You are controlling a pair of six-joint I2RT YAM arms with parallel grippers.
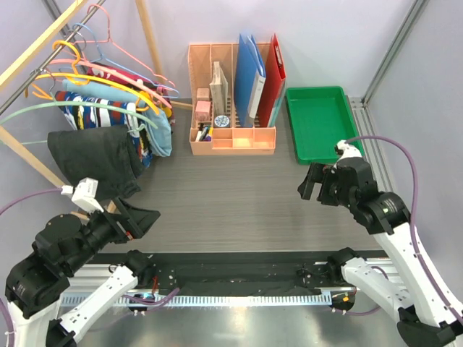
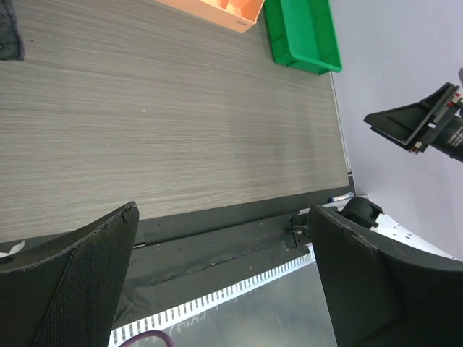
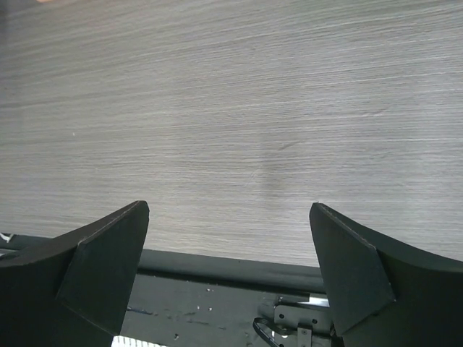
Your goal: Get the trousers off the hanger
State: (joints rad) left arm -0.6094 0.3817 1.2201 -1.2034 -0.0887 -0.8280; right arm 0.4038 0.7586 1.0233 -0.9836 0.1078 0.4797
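The trousers hang on coloured hangers on a rack at the far left of the top view. The black pair [image 1: 94, 159] is nearest the front, below a mint green hanger [image 1: 72, 108]. Behind it are a navy-white-red print pair [image 1: 87, 117] and a light blue pair [image 1: 163, 134], under a yellow hanger [image 1: 98, 78]. My left gripper [image 1: 147, 217] is open and empty, high and just right of the black pair; its wrist view [image 2: 224, 210] shows only a corner of black cloth [image 2: 9, 32]. My right gripper [image 1: 312, 185] is open and empty over the table's right side [image 3: 228, 206].
A peach desk organiser [image 1: 231, 141] with blue and red folders stands at the back centre. A green tray [image 1: 318, 123] lies to its right and also shows in the left wrist view [image 2: 304, 36]. Wooden rack poles [image 1: 148, 32] rise at the left. A black mat strip [image 1: 239, 271] runs along the near edge.
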